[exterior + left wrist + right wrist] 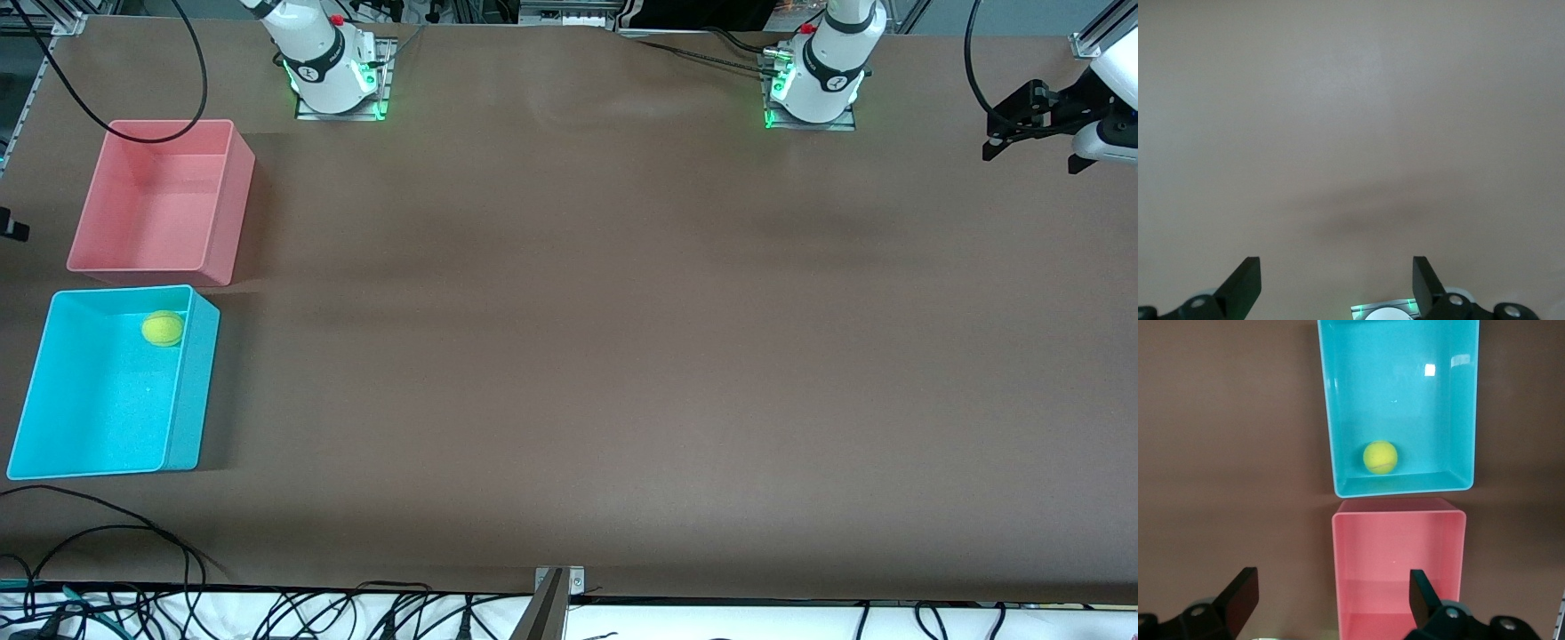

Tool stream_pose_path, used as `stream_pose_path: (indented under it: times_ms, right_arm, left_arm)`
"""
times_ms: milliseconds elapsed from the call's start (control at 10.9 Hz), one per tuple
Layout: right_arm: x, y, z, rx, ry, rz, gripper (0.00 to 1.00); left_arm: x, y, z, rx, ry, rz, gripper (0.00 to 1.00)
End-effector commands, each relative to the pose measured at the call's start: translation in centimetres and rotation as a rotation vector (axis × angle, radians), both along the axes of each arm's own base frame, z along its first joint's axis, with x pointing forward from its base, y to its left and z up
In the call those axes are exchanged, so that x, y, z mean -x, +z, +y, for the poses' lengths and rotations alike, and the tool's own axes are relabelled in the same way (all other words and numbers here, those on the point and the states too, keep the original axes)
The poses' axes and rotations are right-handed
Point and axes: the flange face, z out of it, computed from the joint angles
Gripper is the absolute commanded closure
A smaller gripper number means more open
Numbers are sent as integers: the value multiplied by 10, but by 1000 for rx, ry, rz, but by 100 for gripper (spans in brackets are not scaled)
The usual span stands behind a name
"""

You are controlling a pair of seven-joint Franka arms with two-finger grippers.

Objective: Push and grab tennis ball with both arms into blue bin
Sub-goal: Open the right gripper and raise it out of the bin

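The tennis ball (163, 328) (1379, 457) lies inside the blue bin (191, 382) (1328, 407), in the corner next to the pink tub. The bin stands at the right arm's end of the table. My right gripper (1331, 597) shows in its own wrist view and, just its tip, at the left edge of the front view. It hangs high over the pink tub's edge, open and empty. My left gripper (1031, 156) (1336, 283) is up in the air at the left arm's end of the table, over bare brown tabletop. It is open with nothing between its fingers.
A pink tub (227, 204) (1398, 513) stands just farther from the front camera than the blue bin. A black cable (191, 107) loops over its rim. More cables (133, 533) lie along the table's front edge. The arm bases (338, 80) (813, 89) glow green.
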Motion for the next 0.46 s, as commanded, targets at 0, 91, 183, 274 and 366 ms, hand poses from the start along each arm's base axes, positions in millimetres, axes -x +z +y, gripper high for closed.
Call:
stream_pose_path:
  times_ms: [0, 91, 183, 274, 366]
  right_arm:
    - [32, 44, 60, -4, -58, -56, 0]
    - [35, 53, 76, -3, -31, -79, 0]
    - [30, 58, 96, 7, 3, -117, 0]
    - [23, 55, 106, 18, -39, -148, 0]
    - [17, 43, 114, 30, -69, -181, 0]
  left_arm:
    - [0, 3, -2, -17, 0, -4, 0]
    - [0, 3, -1, -17, -1, -4, 0]
    - [0, 3, 0, -17, -1, -4, 0]
    - [0, 3, 3, -17, 5, -4, 0]
    - [0, 3, 3, -17, 5, -4, 0]
